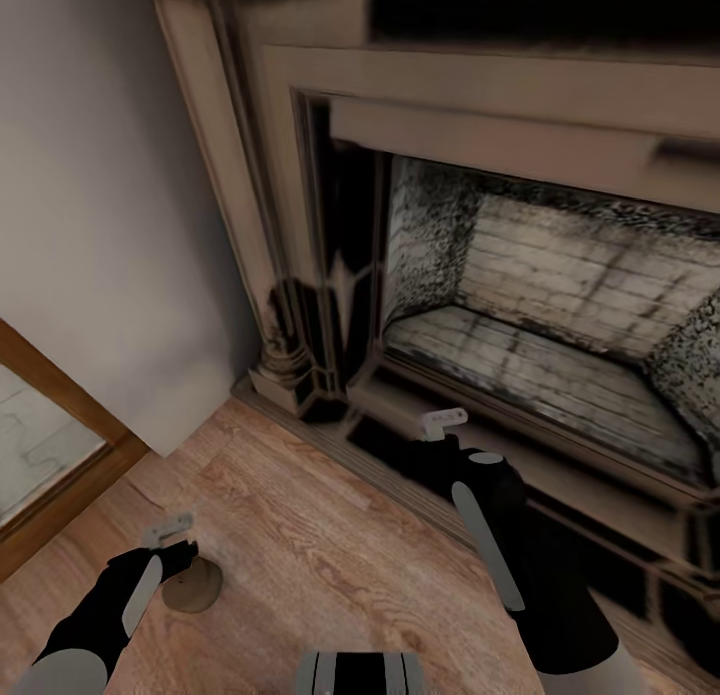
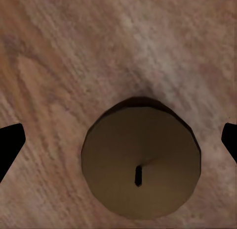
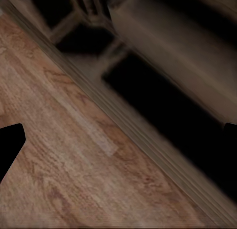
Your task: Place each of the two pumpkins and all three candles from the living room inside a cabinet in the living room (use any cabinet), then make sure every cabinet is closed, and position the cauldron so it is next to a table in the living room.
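Left gripper, jaws spread wide, poised directly above a candle standing upright on the wood floor; right gripper, jaws likewise apart and empty, over the floor edge at the hearth; beyond, the carved fireplace surround

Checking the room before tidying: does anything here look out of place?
Yes: a candle stands upright on the bare wood floor in front of the fireplace, under the open left gripper. Nothing looks spilled or broken.
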